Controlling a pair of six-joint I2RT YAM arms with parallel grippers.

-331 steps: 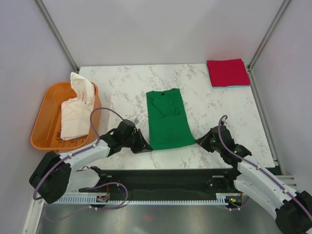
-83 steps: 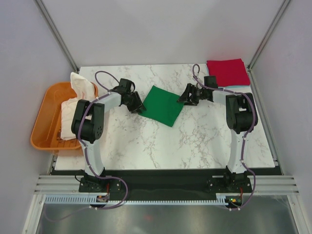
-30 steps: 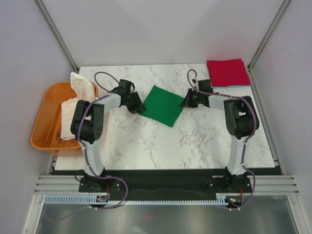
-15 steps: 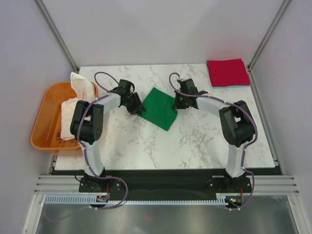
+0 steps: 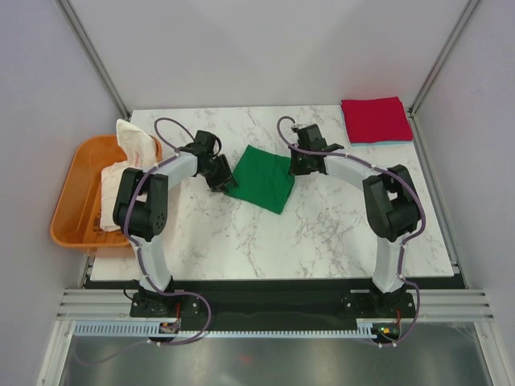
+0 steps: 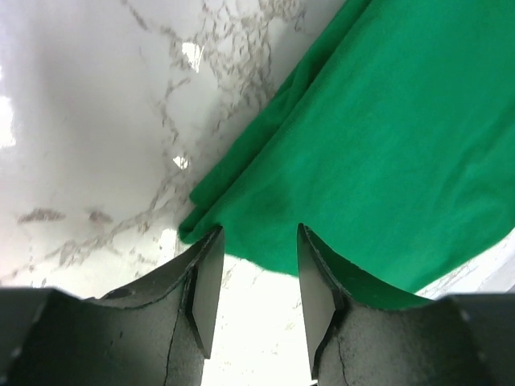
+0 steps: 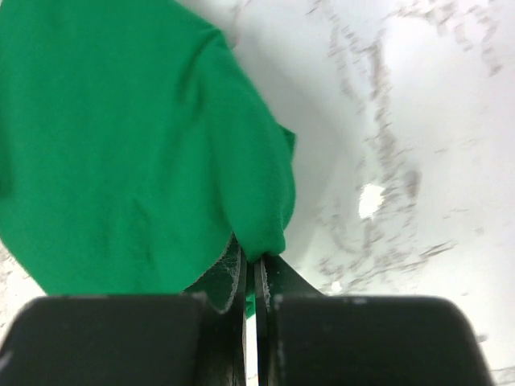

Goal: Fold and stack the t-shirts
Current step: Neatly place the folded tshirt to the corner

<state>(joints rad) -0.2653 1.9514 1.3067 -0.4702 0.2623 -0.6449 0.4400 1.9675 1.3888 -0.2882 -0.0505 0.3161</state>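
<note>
A soft, folded green t-shirt (image 5: 261,178) lies mid-way across the glossy, veined marble table (image 5: 322,229). The right gripper (image 7: 249,257) pinches its doubled edge; the left gripper (image 6: 259,241) stands parted at the opposite corner.

L gripper (image 6: 257,241) apart, R gripper (image 7: 250,261) tight

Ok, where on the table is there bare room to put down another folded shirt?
The near marble, in front of the green t-shirt, is bare. A narrower strip lies in front of the red t-shirt, beside the right arm. Mid-table is crowded: the left gripper and right gripper flank the green one.
</note>
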